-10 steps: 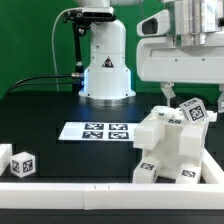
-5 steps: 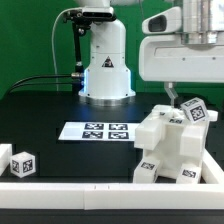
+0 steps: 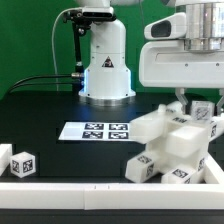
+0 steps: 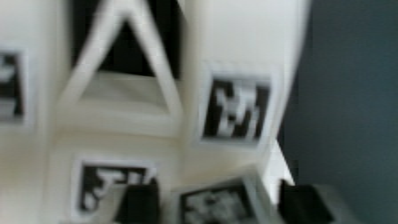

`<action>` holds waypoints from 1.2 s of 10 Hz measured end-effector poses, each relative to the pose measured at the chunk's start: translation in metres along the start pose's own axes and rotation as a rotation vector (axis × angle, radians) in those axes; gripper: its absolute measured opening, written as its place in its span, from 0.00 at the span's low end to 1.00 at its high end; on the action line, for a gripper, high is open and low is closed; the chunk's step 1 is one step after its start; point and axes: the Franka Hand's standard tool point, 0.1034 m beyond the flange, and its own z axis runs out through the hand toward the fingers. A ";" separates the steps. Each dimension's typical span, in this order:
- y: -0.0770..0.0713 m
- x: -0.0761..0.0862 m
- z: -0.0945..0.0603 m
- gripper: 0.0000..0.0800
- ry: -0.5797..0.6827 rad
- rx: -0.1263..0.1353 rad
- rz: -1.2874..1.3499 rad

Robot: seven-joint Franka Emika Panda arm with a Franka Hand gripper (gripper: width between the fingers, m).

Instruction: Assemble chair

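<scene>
The chair [image 3: 172, 148] is a blocky white structure with black-and-white tags at the exterior view's right, and it stands turned at an angle on the table. My gripper [image 3: 190, 100] is over its upper right part. In the wrist view my gripper [image 4: 222, 203] has its dark fingers [image 4: 139, 205] on either side of a small white tagged cube on top of the chair [image 4: 228, 110], close against it. The view is blurred.
The marker board [image 3: 95, 130] lies flat in the middle of the black table. A small white tagged cube [image 3: 21, 163] sits at the exterior view's left by the white front rim [image 3: 70, 186]. The robot base [image 3: 105, 72] stands behind.
My gripper has stayed over the chair. The chair has turned on the table, its lower corner swinging to the exterior view's left.
</scene>
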 end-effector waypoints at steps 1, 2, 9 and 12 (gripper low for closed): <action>0.000 0.000 0.000 0.35 0.000 0.000 0.000; 0.001 0.000 0.000 0.35 0.000 0.000 0.009; -0.004 0.001 0.000 0.35 -0.005 0.011 0.369; -0.005 0.003 0.000 0.35 -0.030 0.044 0.649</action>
